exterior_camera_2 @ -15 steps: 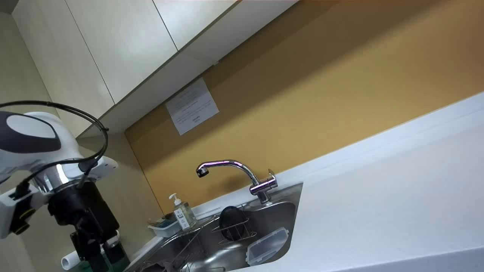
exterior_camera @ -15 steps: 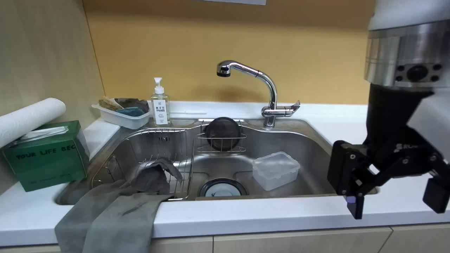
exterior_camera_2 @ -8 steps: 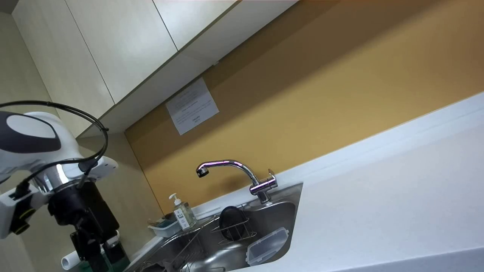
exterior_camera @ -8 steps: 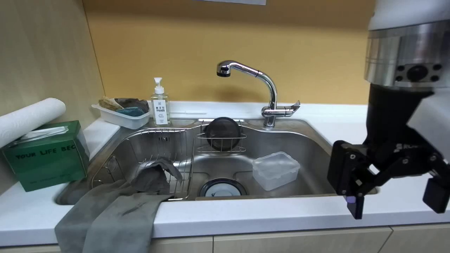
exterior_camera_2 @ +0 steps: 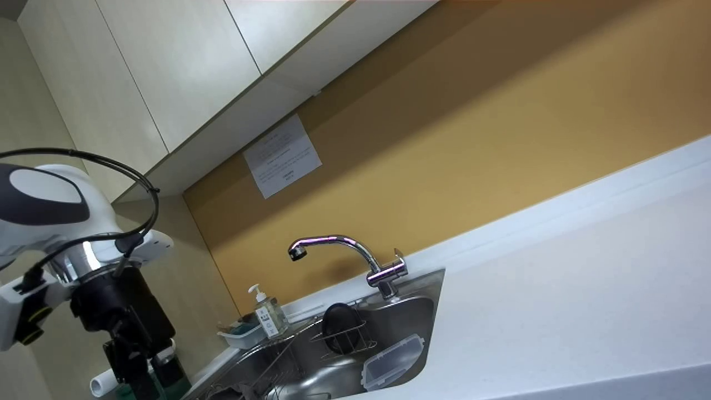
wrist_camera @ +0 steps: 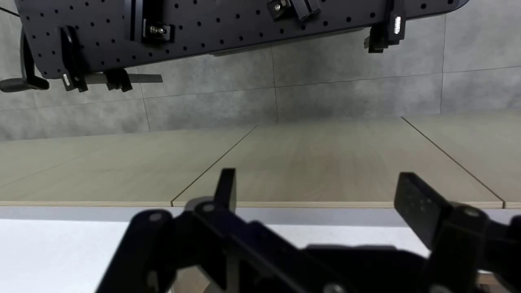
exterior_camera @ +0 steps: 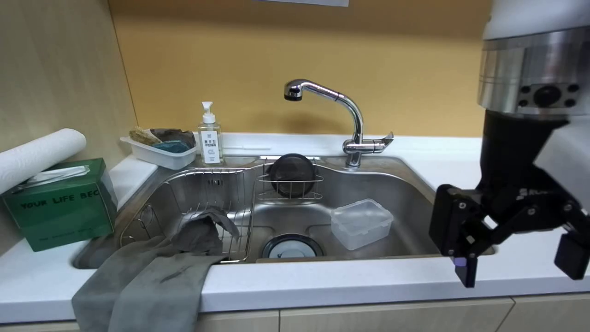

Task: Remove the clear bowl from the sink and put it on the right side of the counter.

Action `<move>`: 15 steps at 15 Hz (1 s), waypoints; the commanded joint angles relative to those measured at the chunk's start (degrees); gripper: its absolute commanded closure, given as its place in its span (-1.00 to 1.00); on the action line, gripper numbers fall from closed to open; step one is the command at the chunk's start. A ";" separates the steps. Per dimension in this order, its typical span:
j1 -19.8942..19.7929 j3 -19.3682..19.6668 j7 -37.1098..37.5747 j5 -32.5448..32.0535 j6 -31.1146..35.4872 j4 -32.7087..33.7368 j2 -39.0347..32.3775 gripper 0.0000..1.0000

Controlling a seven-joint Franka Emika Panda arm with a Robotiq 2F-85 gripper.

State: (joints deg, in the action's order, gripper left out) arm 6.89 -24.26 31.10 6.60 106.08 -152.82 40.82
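The clear bowl is a small, transparent, squarish container. It stands in the right part of the steel sink, right of the drain, and shows also in an exterior view. The white counter surrounds the sink; a wide stretch of it runs to the right in an exterior view. My gripper is open and empty, pointing down near the counter's front edge, right of the bowl and apart from it. In the wrist view its fingers stand wide apart, with the counter edge behind them; the bowl is out of that view.
A chrome faucet curves over the sink. A round black strainer leans in a wire rack. Grey cloths hang over the front left edge. A soap bottle, pale tray and green box stand left. Cabinets hang overhead.
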 commanded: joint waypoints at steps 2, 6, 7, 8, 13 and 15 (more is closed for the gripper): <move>-0.07 -0.06 2.83 -1.32 0.94 0.11 -0.49 -1.00; -3.18 -1.92 7.91 -6.51 5.51 2.29 -3.74 -1.00; -3.85 -1.77 8.88 -7.25 6.89 3.12 -5.01 -1.00; -4.52 -1.57 10.03 -7.90 8.38 3.89 -6.12 -1.00; -6.44 1.86 14.48 -5.66 12.99 11.25 -14.18 -1.00; -6.05 3.49 14.80 -4.66 12.93 14.66 -17.48 -1.00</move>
State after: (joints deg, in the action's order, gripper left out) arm 0.29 -22.85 42.77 0.93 119.70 -144.43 29.38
